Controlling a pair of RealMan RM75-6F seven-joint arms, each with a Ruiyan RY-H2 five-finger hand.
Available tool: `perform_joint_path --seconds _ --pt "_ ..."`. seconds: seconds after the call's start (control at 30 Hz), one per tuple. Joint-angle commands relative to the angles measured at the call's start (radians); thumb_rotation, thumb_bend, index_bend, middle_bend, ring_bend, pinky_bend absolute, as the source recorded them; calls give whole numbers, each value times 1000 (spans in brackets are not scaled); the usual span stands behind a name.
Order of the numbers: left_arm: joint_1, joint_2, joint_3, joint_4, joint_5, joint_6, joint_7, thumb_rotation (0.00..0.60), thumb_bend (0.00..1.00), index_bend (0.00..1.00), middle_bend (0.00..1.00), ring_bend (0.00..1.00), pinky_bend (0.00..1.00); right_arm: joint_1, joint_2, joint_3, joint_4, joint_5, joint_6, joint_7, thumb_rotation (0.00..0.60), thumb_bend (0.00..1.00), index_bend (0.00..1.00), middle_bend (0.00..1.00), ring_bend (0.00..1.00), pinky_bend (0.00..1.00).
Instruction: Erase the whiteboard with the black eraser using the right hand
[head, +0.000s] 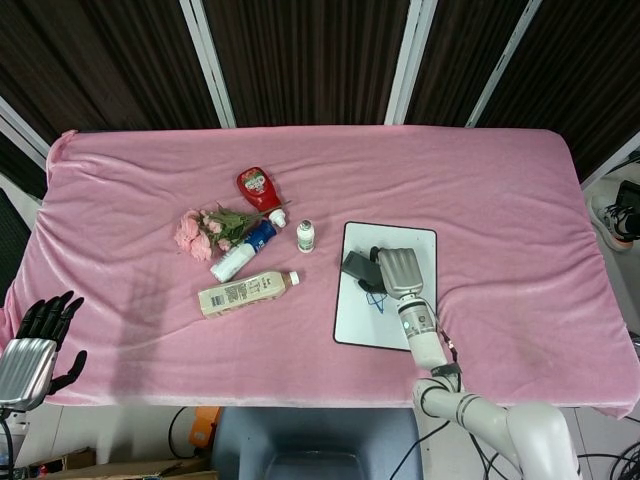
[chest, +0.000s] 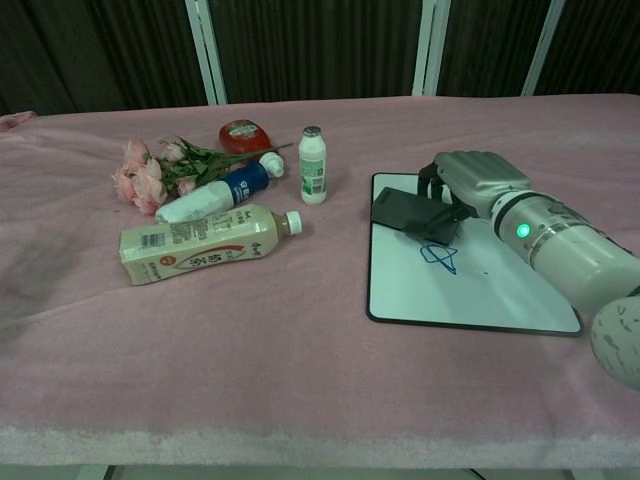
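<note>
Black eraser (chest: 398, 212) gripped by right hand (chest: 470, 182) on whiteboard (chest: 490, 290); several bottles (chest: 313, 165) close together.

A red ketchup bottle (head: 259, 187), pink flower bunch (head: 205, 229), blue-labelled white bottle (head: 241, 252), beige drink bottle (head: 246, 293) and small white bottle (head: 306, 236) are lying or standing on the pink-clothed tabletop (head: 500, 180).

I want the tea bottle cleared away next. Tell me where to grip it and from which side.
Grip the tea bottle around the middle of its squarish body, coming down from above with the fingers across its short width. It lies flat on the pink cloth, cap pointing toward the whiteboard. The blue-labelled bottle lies close behind, so keep the far fingers tight against the body.
</note>
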Motion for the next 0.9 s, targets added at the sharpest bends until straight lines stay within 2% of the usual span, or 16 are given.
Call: perform_joint_path --seconds 0.03,0.33,0.57,0.73,0.9 --pt "0 0 0 0 0 1 -1 600 425 0 0 0 0 -25 18 -41 -48 -28 18 -32 600 443 977 777 718 790" --pt "2 1 3 1 8 5 -4 600 425 0 0 0 0 -108 97 -149 -193 -95 67 -75 600 443 977 777 718 790" --pt "3 1 4 0 13 11 -2 600 424 0 0 0 0 -154 161 -212 -279 -140 87 -86 600 443 977 777 718 790" --pt "2 -1 5 1 13 8 2 600 424 0 0 0 0 -175 194 -226 -306 -155 102 -95 600 443 977 777 718 790" --pt "2 -1 5 -1 11 6 7 600 424 0 0 0 0 -174 201 -203 -283 -145 100 -95 600 443 977 777 718 790"
